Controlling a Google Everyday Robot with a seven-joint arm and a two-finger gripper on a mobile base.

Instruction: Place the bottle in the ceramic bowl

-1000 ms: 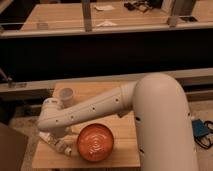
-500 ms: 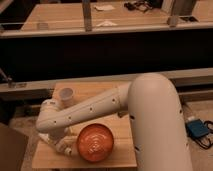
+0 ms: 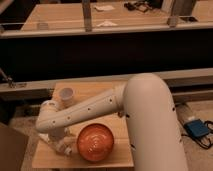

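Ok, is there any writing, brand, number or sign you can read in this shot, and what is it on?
None can be read.
Ceramic bowl: only white rings at its centre, no text.
Paper cup: plain white, no print visible.
Robot arm: dark dots only, no lettering.
Gripper, down at the table's left side beside the bowl: no marks to read.
Papers on the far counter: too blurred.

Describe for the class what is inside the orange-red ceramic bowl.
The ceramic bowl shows only white ring marks; no bottle in it. The pincer is low at its left rim, and the arm covers the table behind.
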